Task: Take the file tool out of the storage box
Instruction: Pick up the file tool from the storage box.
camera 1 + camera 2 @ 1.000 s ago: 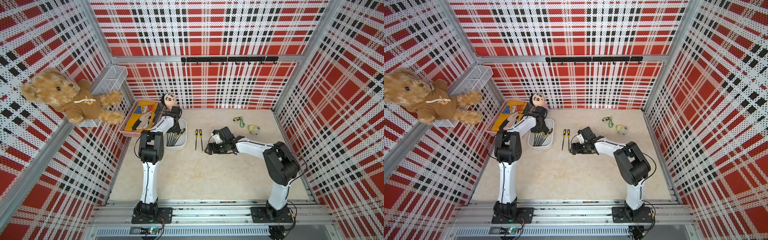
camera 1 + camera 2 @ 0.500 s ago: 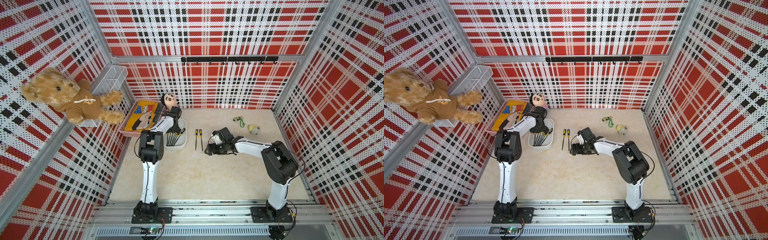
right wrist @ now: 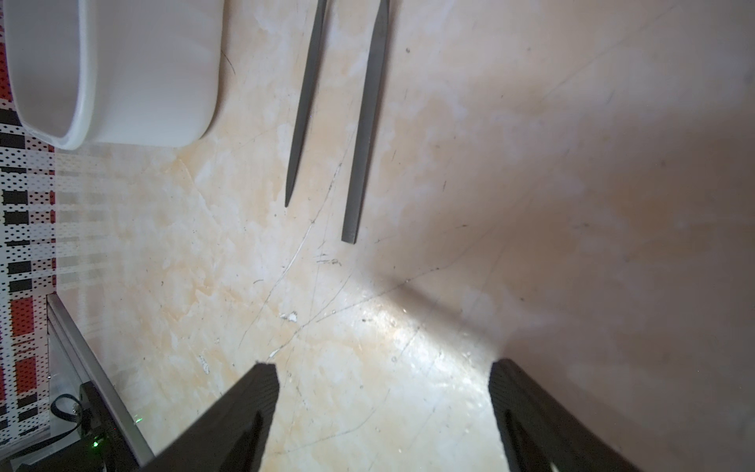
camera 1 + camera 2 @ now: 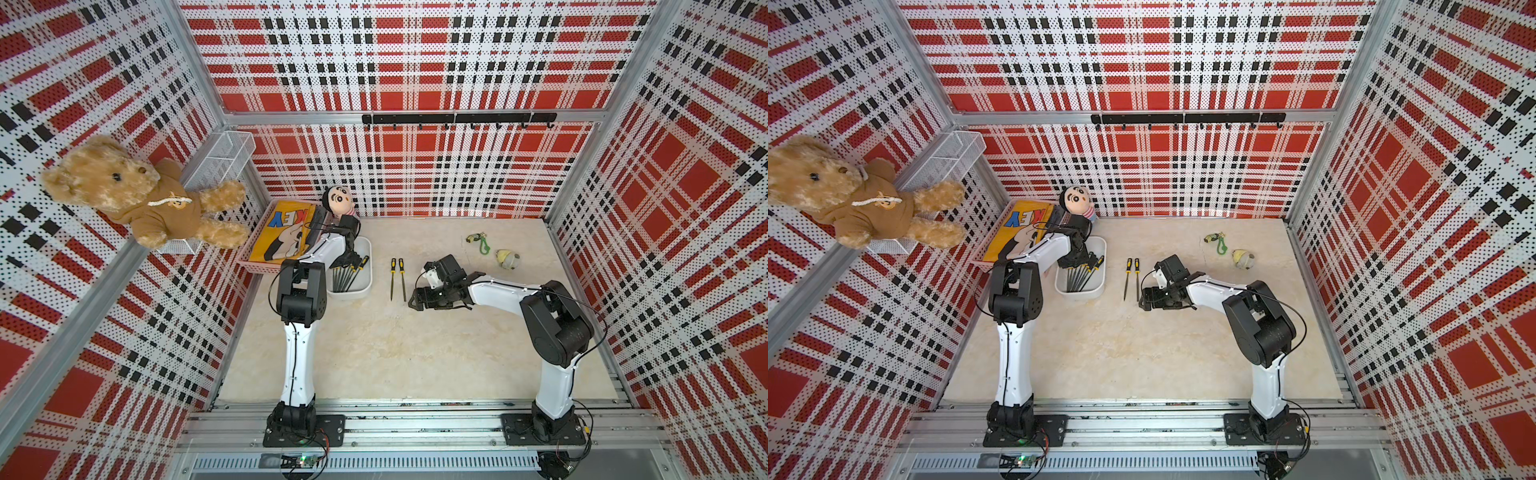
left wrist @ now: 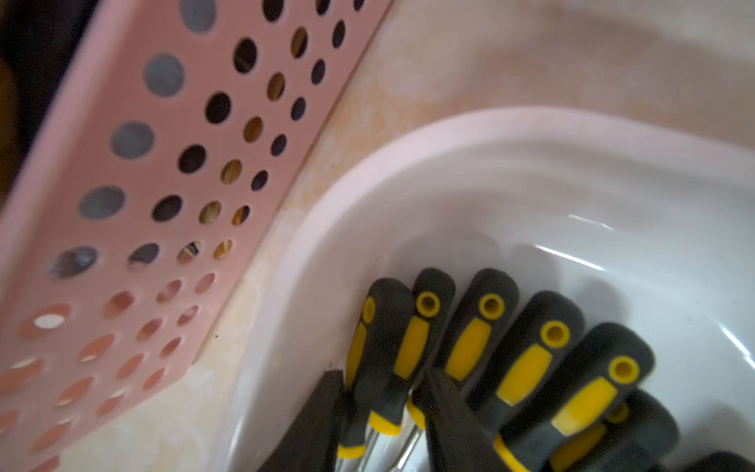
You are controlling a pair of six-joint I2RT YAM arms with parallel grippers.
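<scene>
Storage box (image 4: 350, 293) holding files (image 5: 527, 370): left end effector (image 5: 384, 378) straddles one, grip indeterminate; right end effector (image 3: 384, 365) wide, empty, at box's 4 o'clock.

The left arm (image 4: 303, 374) and right arm (image 4: 555, 386) match: glossy white link shells between bulky matte black joint housings. Thin black cables (image 4: 293, 357) trail along both. Each has a flat black base plate (image 4: 332, 430). The right gripper (image 3: 383, 363) has tapered black fingers (image 3: 245, 417).
</scene>
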